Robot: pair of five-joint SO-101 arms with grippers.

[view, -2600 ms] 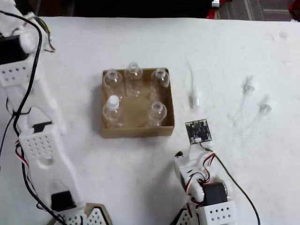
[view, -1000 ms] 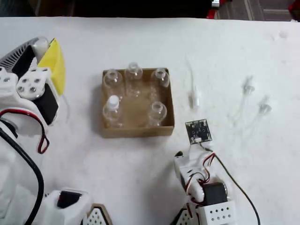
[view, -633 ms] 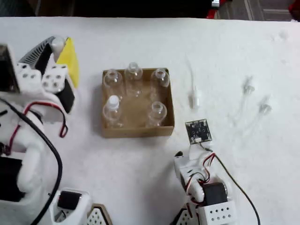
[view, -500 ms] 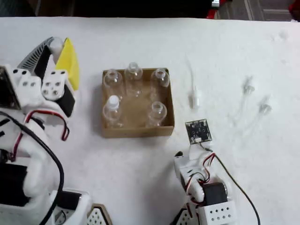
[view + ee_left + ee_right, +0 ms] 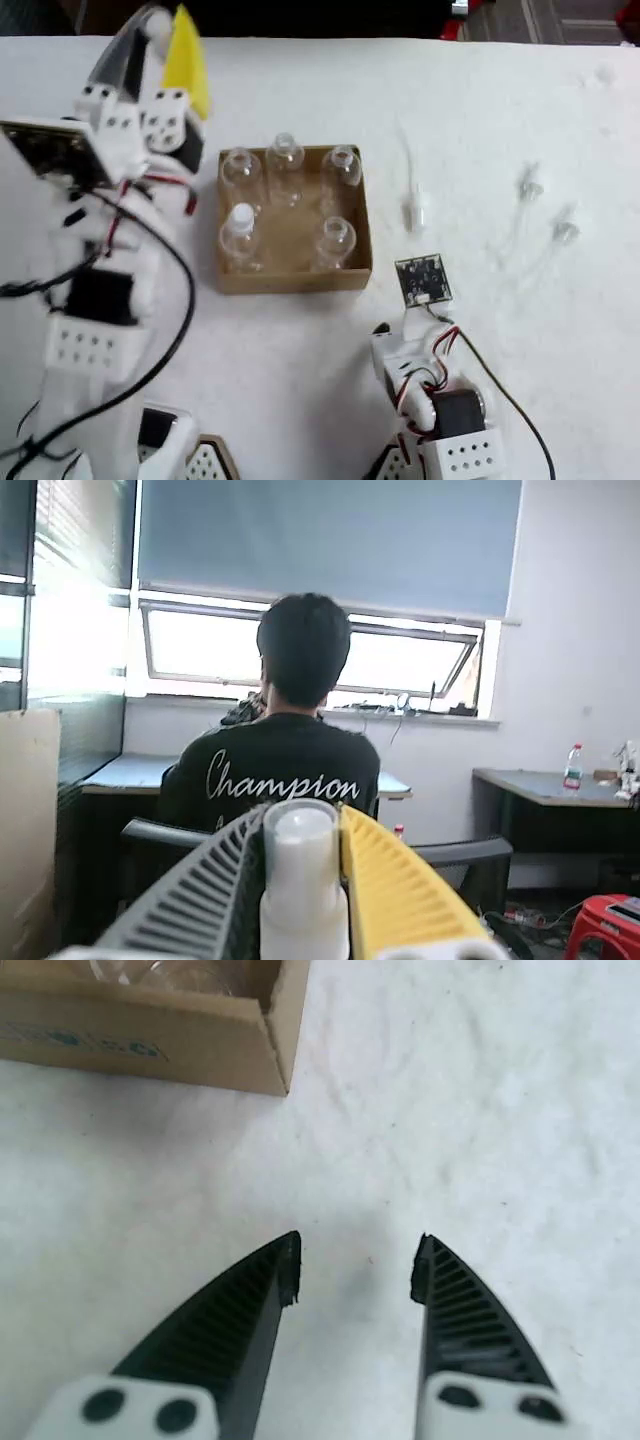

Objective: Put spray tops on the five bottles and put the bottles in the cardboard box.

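The cardboard box holds five clear bottles. The near-left bottle wears a white spray top; the other bottles have bare necks. My left gripper is raised to the left of the box's far corner, shut on a white spray top that sits between its grey and yellow fingers. My right gripper stands open and low over the table near the box's corner, with nothing between its fingers.
Three loose spray tops lie on the white table right of the box: one close by, and two farther right. The right arm's base sits at the front edge.
My left arm has risen and swung right and toward the far side, closer to the box, with the spray top still in its gripper. The right arm and the bottles have not moved.
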